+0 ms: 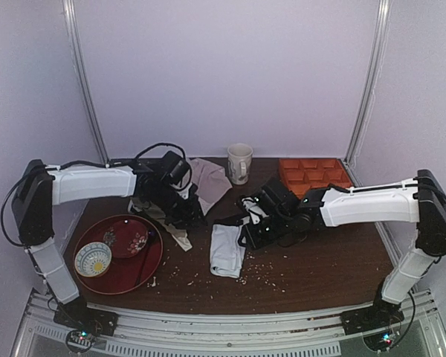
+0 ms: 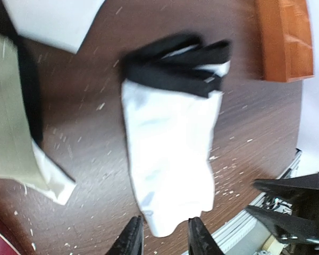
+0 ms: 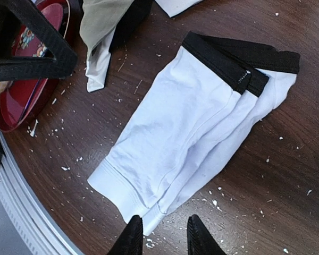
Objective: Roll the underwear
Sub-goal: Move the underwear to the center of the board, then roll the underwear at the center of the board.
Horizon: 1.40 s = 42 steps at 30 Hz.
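Observation:
The underwear [image 1: 227, 251] lies folded lengthwise on the brown table, white with black hems at its far end. In the left wrist view the underwear [image 2: 170, 159] is blurred, and its narrow white end reaches down between the fingertips of my left gripper [image 2: 165, 241], whose jaws stand apart. From the right wrist the underwear [image 3: 191, 133] shows layered folds, black hems at the upper right and a ribbed white band at the lower left. My right gripper [image 3: 164, 239] is open just off that band, its left fingertip at the corner. From above, the left gripper [image 1: 195, 218] and right gripper [image 1: 249, 234] flank the garment.
An olive-beige garment [image 1: 171, 223] lies left of the underwear, a pale pinkish-grey cloth [image 1: 208, 182] behind it. A red tray [image 1: 145, 268] with a patterned bowl [image 1: 93, 259] sits front left. A mug [image 1: 239, 162] and an orange compartment tray [image 1: 312, 175] stand at the back. Crumbs dot the table.

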Each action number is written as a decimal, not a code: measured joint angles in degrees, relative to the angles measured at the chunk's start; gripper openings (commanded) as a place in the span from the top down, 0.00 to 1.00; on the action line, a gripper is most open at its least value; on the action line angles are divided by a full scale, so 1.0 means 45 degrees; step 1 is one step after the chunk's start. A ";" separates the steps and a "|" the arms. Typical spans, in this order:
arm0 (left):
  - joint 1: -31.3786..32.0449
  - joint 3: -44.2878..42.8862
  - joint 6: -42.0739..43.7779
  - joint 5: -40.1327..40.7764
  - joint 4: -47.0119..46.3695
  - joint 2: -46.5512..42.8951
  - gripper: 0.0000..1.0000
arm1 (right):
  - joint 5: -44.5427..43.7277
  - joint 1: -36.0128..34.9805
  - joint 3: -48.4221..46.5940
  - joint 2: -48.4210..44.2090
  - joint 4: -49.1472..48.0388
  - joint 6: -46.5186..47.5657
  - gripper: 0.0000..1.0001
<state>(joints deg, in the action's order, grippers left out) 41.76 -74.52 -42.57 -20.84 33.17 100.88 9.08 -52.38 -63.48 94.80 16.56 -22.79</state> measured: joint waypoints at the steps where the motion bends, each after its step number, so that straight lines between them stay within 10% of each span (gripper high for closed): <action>1: 0.0034 0.0355 -0.0112 -0.0024 -0.0049 -0.0015 0.59 | -0.0175 -0.0126 0.0053 0.0005 0.0005 0.0277 0.73; 10: 0.0277 0.2006 -0.0894 -0.0763 -0.1219 -0.0015 0.59 | -0.2278 -0.1690 0.0729 0.0000 -0.0136 0.2647 0.76; 15: 0.0495 0.2001 -0.0928 -0.0933 -0.1919 -0.0015 0.62 | -0.2730 -0.1948 0.0695 0.0005 -0.0325 0.3109 0.97; 42: 0.1190 0.2147 -0.0593 -0.2482 -0.4930 0.2346 0.82 | -0.1987 -0.1831 0.0714 0.0005 -0.0520 0.2492 1.00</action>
<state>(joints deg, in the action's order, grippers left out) 47.11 -64.86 -45.23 -32.01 10.98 111.44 0.14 -60.62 -60.27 94.83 14.22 -11.57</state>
